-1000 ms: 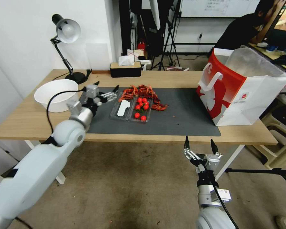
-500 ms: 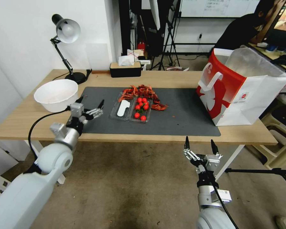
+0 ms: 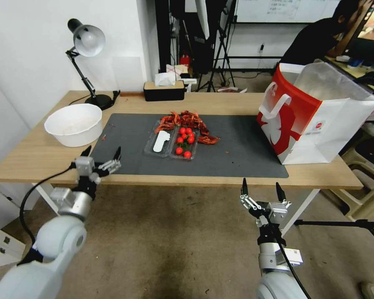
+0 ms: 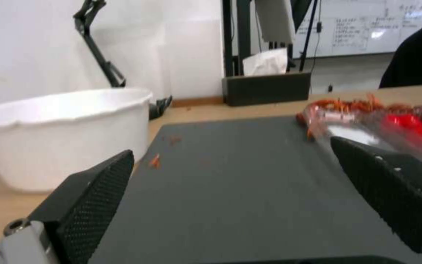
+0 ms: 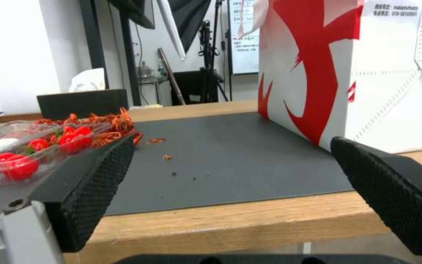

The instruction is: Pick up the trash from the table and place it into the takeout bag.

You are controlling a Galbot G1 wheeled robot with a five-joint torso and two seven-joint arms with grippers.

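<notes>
On the dark grey mat of the table lies a clear plastic tray holding red cherry tomatoes and a white piece. Red crayfish shells are heaped at its far side. A white bowl stands at the mat's left end. The red and white takeout bag stands open at the right. My left gripper is open and empty over the table's front edge, near the mat's left corner. My right gripper is open and empty, a little above the table top's height and in front of the table edge.
A desk lamp and a black tissue box stand along the table's far side. Small shell crumbs dot the mat between tray and bag. Tripods and a seated person are behind the table; stools stand at the right.
My left gripper has drawn back from over the mat's left end beside the tray to the table's front edge, staying open. The right arm has not moved.
</notes>
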